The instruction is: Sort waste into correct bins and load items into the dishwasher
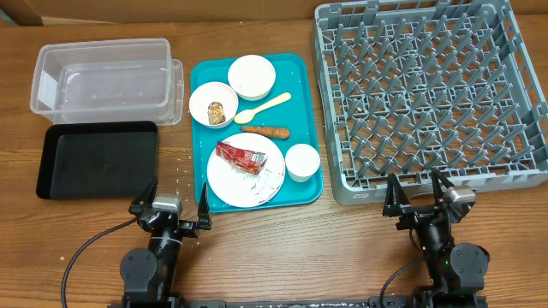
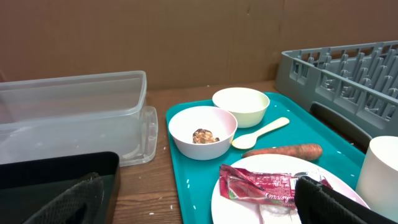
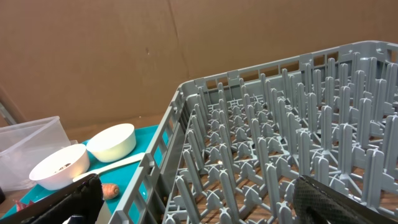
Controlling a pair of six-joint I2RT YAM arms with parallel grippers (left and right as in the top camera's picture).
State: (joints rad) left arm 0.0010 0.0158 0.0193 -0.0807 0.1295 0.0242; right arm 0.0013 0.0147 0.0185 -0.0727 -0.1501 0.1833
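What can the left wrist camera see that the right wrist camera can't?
Only the left wrist view: the red wrapper on the plate, the white cup and the black tray.
Only the right wrist view: a look down inside the dish rack, from pegs to floor.
Both: the empty bowl, the bowl with food in it, the yellow spoon, the carrot stick, the clear tub, the teal tray and that rack's outer wall.

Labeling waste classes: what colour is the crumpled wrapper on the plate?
The wrapper is red with faint white print; left wrist view shows it best.
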